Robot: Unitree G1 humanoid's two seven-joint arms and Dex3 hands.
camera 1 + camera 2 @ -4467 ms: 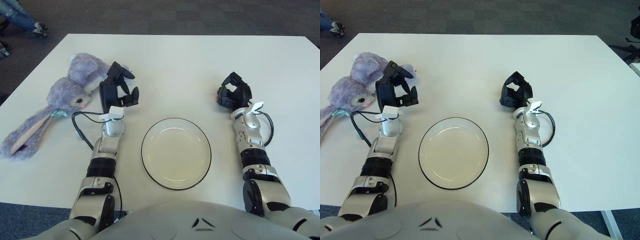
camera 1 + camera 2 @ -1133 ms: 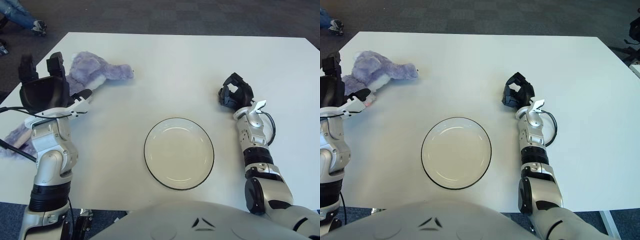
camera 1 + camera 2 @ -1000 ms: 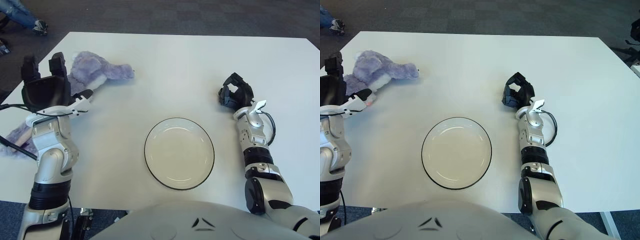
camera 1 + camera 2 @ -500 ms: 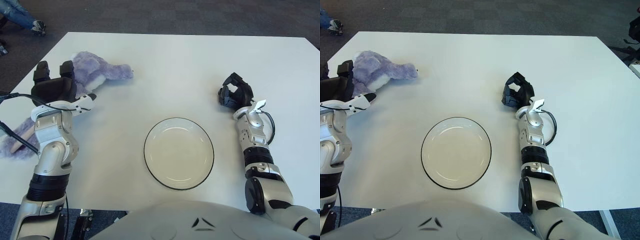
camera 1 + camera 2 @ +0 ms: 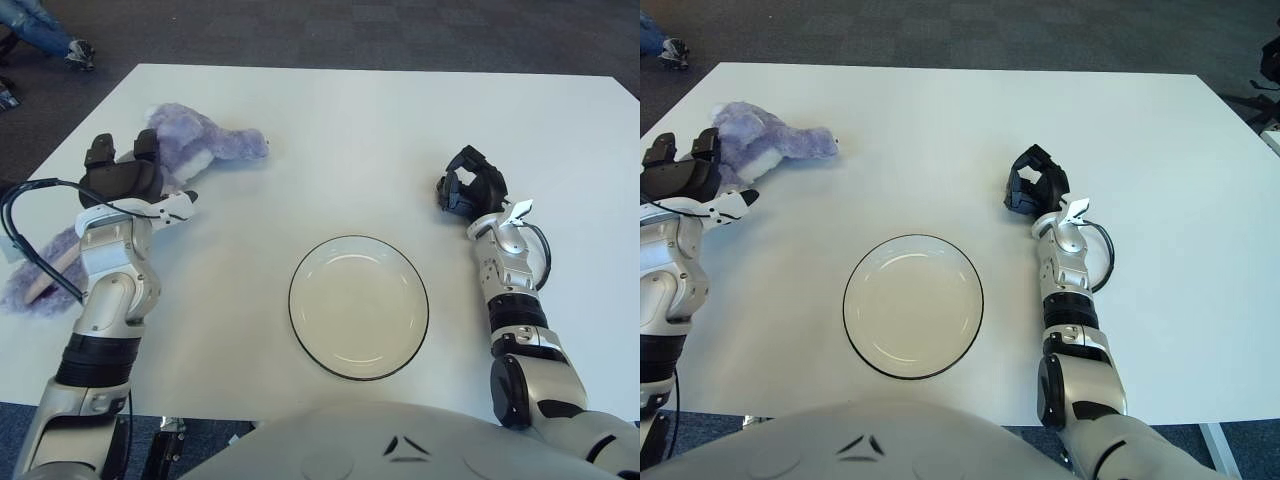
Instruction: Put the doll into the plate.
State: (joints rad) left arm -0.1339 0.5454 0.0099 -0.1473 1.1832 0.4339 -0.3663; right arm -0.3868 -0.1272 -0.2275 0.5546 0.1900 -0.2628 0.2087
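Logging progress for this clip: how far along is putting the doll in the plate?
Nothing looks done: the plate holds nothing, and the doll lies at the table's far left corner. In hand: the left hand is over the doll's near side, but a grasp cannot be confirmed. The right hand shows idle right of the plate. Left: grasp, carry and set the doll in the plate.

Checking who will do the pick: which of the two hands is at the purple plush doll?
The left hand, over the purple plush doll at the white table's left edge. The right hand shows right of the round black-rimmed plate.
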